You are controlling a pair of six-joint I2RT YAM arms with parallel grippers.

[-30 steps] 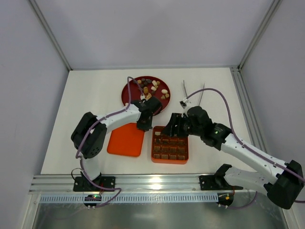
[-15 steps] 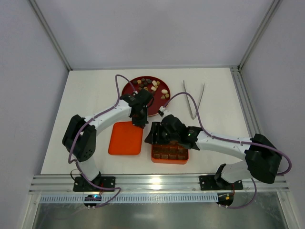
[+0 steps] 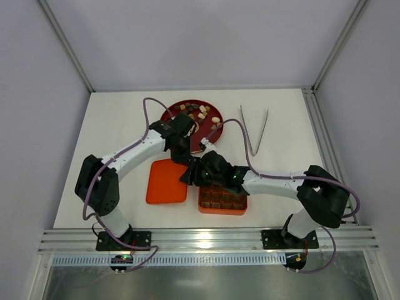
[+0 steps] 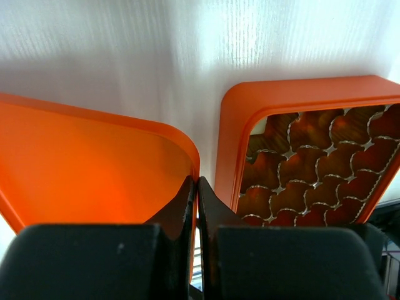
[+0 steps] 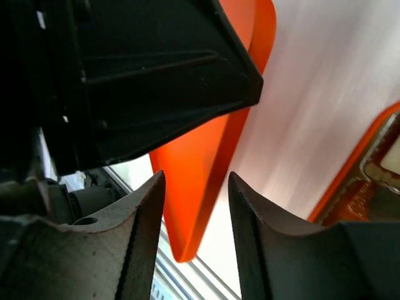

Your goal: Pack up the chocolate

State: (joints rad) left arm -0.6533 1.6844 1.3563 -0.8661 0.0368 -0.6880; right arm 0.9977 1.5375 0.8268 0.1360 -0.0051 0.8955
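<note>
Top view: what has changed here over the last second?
The right arm swept left across the box. The open right hand now sits at the corner of the lid, beside the left hand. The left hand, apparently shut on that corner, rose a little and turned the lid slightly. The box, plate, chocolates and tweezers stayed put.

The lid (image 4: 81, 162) and box (image 4: 231, 137) look glossy orange plastic, the tweezers (image 3: 247, 131) metal, the table (image 3: 119, 131) matt white.
</note>
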